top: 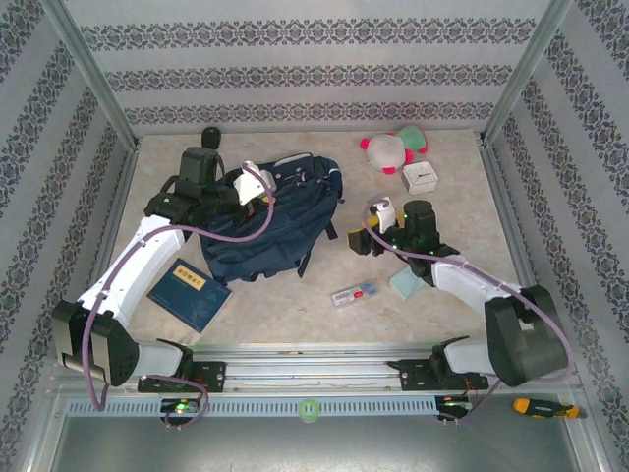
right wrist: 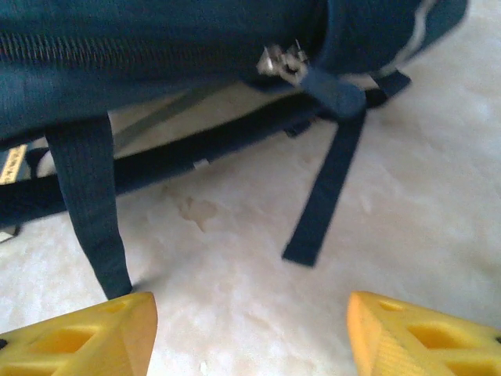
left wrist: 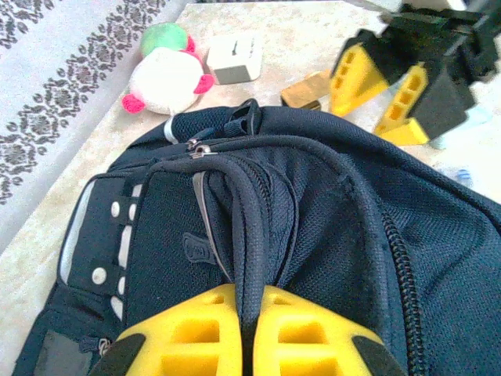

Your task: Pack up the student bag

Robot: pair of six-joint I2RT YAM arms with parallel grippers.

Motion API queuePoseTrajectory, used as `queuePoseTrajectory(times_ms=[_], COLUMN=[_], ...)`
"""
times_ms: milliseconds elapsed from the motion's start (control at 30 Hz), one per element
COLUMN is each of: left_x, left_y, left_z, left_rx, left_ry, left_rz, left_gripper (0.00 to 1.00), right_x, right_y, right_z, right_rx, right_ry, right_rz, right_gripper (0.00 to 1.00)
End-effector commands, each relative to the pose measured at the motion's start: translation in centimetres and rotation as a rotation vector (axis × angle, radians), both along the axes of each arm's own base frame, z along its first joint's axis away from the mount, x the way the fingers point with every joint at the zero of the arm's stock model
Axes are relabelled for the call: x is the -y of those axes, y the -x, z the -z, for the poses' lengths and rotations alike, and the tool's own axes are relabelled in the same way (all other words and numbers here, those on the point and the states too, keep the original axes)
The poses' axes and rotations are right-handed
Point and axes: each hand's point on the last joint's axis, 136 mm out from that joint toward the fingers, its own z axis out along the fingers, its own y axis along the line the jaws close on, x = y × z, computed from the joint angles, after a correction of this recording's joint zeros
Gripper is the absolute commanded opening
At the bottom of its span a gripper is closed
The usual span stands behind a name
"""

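The student bag (top: 275, 221), a navy blue backpack, lies in the middle of the table. My left gripper (top: 252, 187) is at its top left, and in the left wrist view it (left wrist: 249, 301) is shut on a dark fabric edge (left wrist: 249, 227) of the bag (left wrist: 329, 227). My right gripper (top: 366, 236) stands just right of the bag. In the right wrist view it (right wrist: 250, 313) is open over bare table, with nothing between the fingers. The bag's side (right wrist: 156, 47), its zipper pulls (right wrist: 283, 63) and a loose strap (right wrist: 325, 196) lie ahead of it.
A dark blue book (top: 189, 293) lies left of the bag near the front. A clear pen pack (top: 356, 293) and a pale teal pad (top: 405, 283) sit front right. A plush toy (top: 393, 147) and a white box (top: 421, 177) are at the back right.
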Motion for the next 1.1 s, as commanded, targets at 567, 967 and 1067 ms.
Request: queuePoseTrajectory(times_ms=[567,967,1067], left_x=[-0.4,-0.9,-1.0], left_y=[2.5,1.6,1.5], left_z=[-6.7,-5.8,-5.7], left_rx=[0.163,0.185,0.188], left_ry=[0.164,0.139,0.134], left_rz=[0.162,0.118,0.104], left_gripper=[0.0,0.0,0.0], right_x=[-5.5,-5.2,-5.1], right_y=[-3.0,-1.1,-1.3], right_z=[-2.7,-4.3,-4.5], right_rx=[0.259,0.258,0.253], right_ry=[-0.086,-0.171,-0.177], right_rz=[-0.339,-0.436,-0.421], right_gripper=[0.65,0.16,0.03])
